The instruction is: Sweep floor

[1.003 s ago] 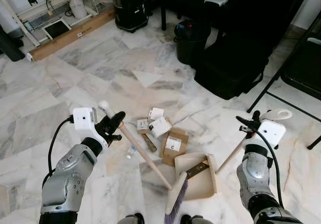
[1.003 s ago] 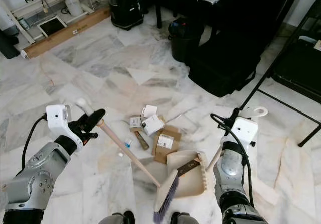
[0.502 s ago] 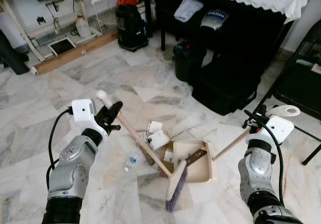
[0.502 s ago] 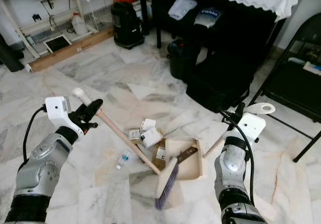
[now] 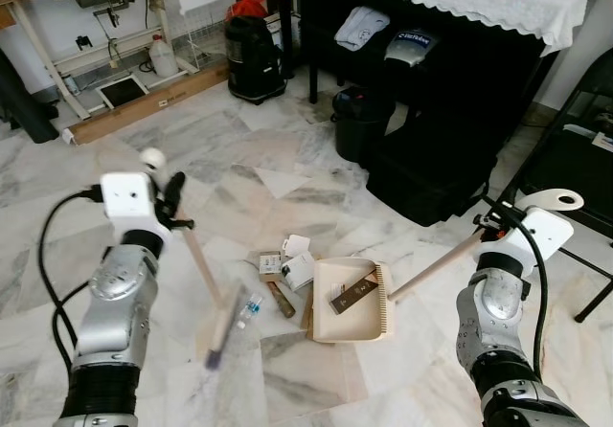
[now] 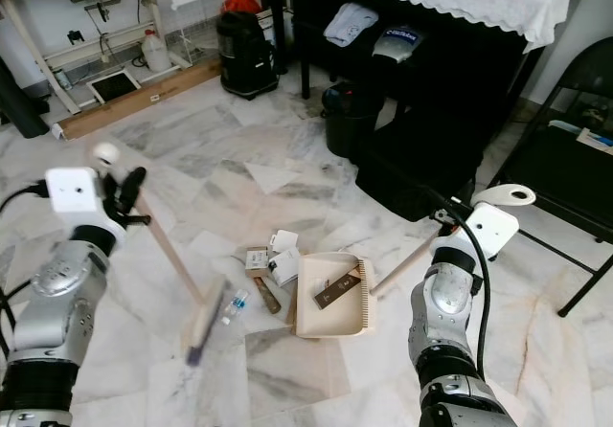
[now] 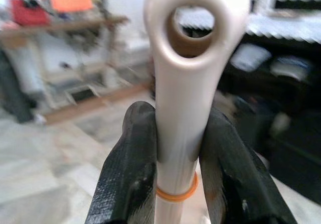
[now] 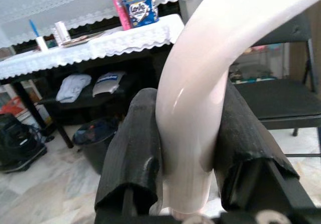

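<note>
Marble floor [image 5: 115, 130], grey-veined and pale. A beige dustpan [image 5: 351, 302] sits flat on it with a brown strip inside. Just beside the dustpan's left edge lies a cluster of small boxes [image 5: 290, 260] and a brown stick-like piece [image 5: 281, 298]. A little plastic bottle [image 5: 250, 308] lies further out from the dustpan, by the blurred broom head [image 5: 223, 324]. Beyond the dustpan, well apart, stands a black bin [image 5: 362, 123].
</note>
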